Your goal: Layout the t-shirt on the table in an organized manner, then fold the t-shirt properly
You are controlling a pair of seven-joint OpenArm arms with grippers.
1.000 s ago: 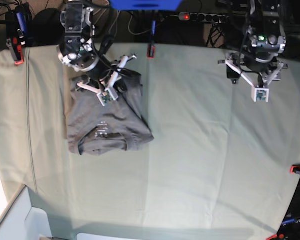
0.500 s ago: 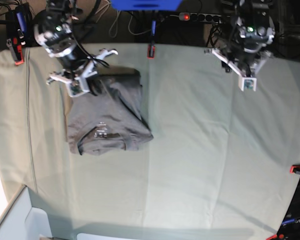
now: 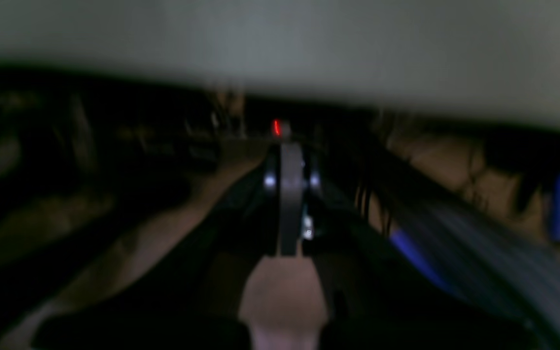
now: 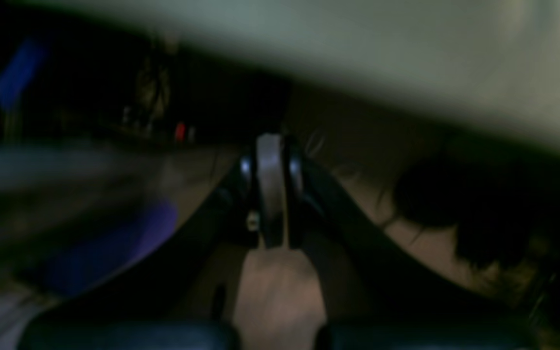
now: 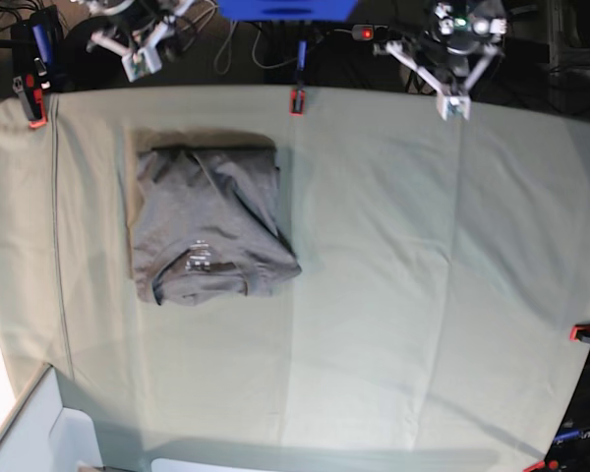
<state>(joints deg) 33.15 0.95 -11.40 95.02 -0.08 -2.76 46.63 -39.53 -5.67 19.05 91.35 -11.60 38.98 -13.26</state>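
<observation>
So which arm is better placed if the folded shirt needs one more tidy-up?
Probably the right arm: its tool hangs just beyond the table edge directly behind the t-shirt, while the left tool sits far across the table.

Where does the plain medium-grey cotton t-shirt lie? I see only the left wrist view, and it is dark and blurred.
Observer: The plain medium-grey cotton t-shirt lies folded in a compact block on the pale green cloth-covered table, toward the left side of the base view.
Operator: Does the right gripper hold it?
Observer: No. The right gripper is shut and empty, above the table's far edge, apart from the shirt.
Operator: Which end shows the neck?
Observer: The near end, where the small printed label faces up.
</observation>
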